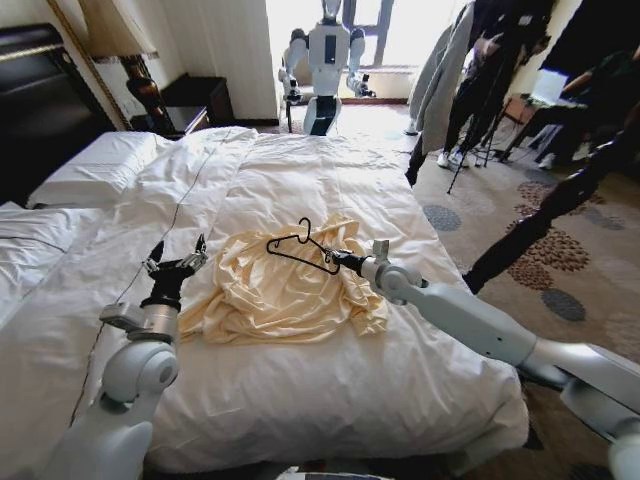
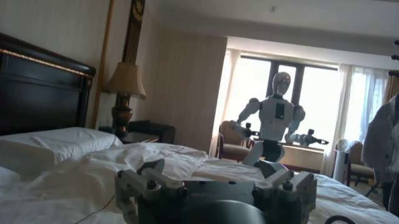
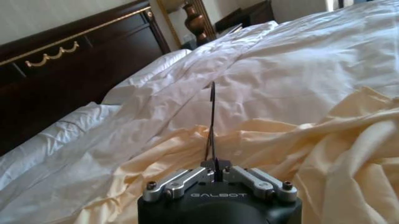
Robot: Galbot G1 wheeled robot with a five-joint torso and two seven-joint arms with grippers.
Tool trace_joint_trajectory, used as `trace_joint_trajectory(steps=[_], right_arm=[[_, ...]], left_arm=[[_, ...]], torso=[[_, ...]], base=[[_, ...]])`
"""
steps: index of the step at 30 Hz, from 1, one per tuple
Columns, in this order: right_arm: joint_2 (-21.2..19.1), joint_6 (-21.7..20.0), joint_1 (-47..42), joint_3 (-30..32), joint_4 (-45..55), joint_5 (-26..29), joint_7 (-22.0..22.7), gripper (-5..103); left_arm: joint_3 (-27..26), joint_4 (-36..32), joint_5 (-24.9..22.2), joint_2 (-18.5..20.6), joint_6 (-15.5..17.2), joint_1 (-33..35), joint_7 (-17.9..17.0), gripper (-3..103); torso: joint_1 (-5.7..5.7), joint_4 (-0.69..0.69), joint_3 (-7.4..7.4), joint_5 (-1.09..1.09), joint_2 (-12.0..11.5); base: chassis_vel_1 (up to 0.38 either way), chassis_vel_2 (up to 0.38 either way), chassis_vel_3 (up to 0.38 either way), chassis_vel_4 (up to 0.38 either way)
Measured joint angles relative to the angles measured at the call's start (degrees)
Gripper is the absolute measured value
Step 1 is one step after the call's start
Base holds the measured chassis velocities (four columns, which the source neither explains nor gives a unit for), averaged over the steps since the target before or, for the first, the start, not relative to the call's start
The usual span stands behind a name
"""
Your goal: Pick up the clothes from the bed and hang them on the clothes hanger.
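So the cream-yellow top [image 1: 285, 285] is lying crumpled in the middle of the bed [image 1: 330, 170], spread out on the white duvet. The right gripper [image 1: 337, 259] comes in from the robot's right side and its fingers are pinched together on the thin black clothes hanger [image 1: 300, 248], gripping it at one end. The hanger sits over the upper part of the top, hook pointing toward the far end of the bed. In the right wrist view you can see the fingers [image 3: 187, 178] closed tight around the hanger's wire [image 3: 212, 121], which runs straight out away from the gripper [image 3: 216, 169] with the yellow fabric [image 3: 324, 154] bunched up right underneath and beside it.

The left gripper [image 1: 178, 262] sits just off the left edge of the top, over bare duvet, fingers spread apart and holding nothing. Left wrist view shows those fingers [image 2: 149, 179] open too, with the pillows [image 2: 56, 144] and dark headboard [image 2: 37, 93] beyond.
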Motion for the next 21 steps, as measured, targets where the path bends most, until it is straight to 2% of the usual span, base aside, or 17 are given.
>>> trace_joint_trajectory(steps=[8,15,21], right_arm=[[-2.06,-0.01,2.57,-1.65,7.09,3.0,-0.02,0],[1.12,-0.01,2.5,-3.11,8.11,3.95,1.34,0],[4.06,-0.06,0.98,-3.15,1.93,3.91,2.13,0]], left_arm=[[0.62,0.8,0.36,-0.57,-0.04,-0.92,0.12,100],[0.88,0.84,0.54,-0.69,0.12,-1.31,0.14,100],[0.19,1.18,0.51,-0.31,0.03,-1.22,0.13,100]], torso=[[0.0,-0.02,0.0,0.0,0.0],[0.0,0.0,0.0,-0.01,0.0],[0.0,0.0,0.0,0.0,0.0]], base=[[0.0,0.0,0.0,0.0],[0.0,0.0,0.0,0.0],[0.0,0.0,0.0,0.0]])
